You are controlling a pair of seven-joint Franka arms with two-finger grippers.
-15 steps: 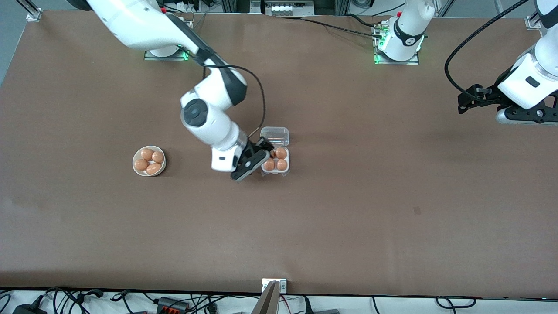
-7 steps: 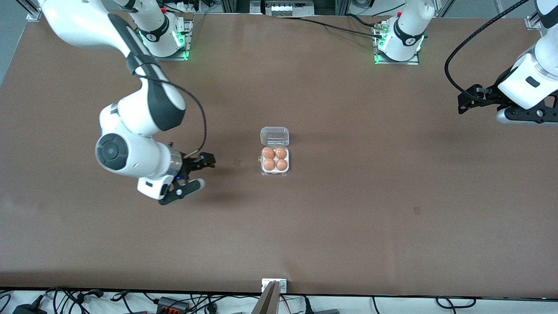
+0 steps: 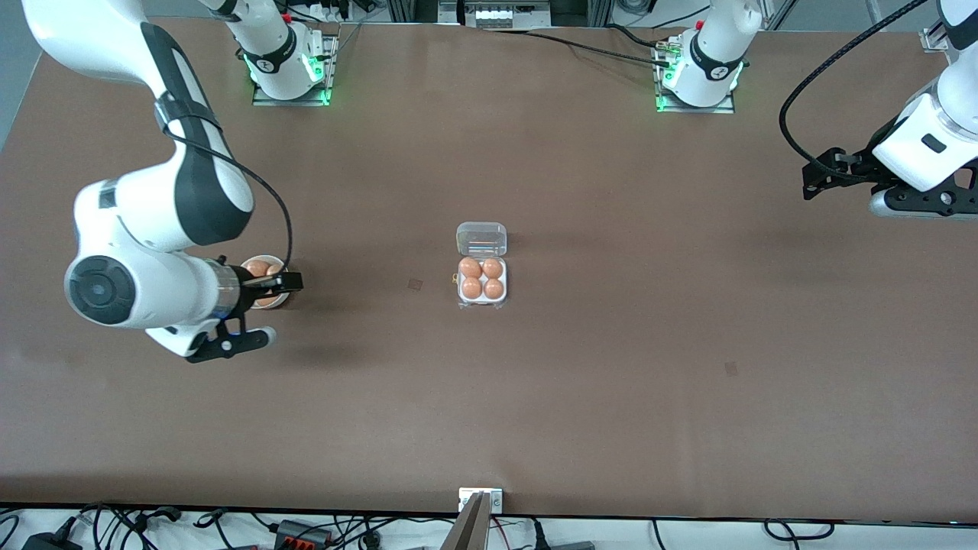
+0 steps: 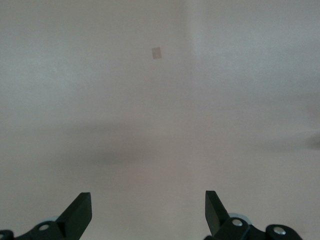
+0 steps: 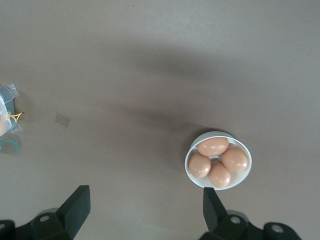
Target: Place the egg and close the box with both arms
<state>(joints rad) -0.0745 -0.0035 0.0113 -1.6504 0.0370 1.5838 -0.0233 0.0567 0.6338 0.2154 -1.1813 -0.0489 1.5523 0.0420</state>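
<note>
The box [image 3: 482,299] sits mid-table with its clear lid [image 3: 481,238] lying open on the side toward the robots' bases. Every cell holds an orange-brown egg [image 3: 471,288]. My right gripper [image 3: 263,312] is open and empty, well above the table beside the round white bowl [image 3: 260,263]. In the right wrist view it [image 5: 145,210] is open over bare table, with the bowl [image 5: 192,172] next to one fingertip [image 5: 212,202] and a corner of the box [image 5: 6,107] at the frame's edge. My left gripper [image 3: 821,177] waits open and empty at the left arm's end of the table, also open in its wrist view [image 4: 148,210].
The bowl holds several loose eggs [image 5: 212,146]. Small square tape marks lie on the brown table [image 3: 415,284] [image 3: 731,369]. A metal bracket [image 3: 480,500] sits at the table edge nearest the front camera.
My right gripper has left the box and swung toward the right arm's end of the table, to beside the bowl. The box now shows an egg in every cell. The left arm has not moved.
</note>
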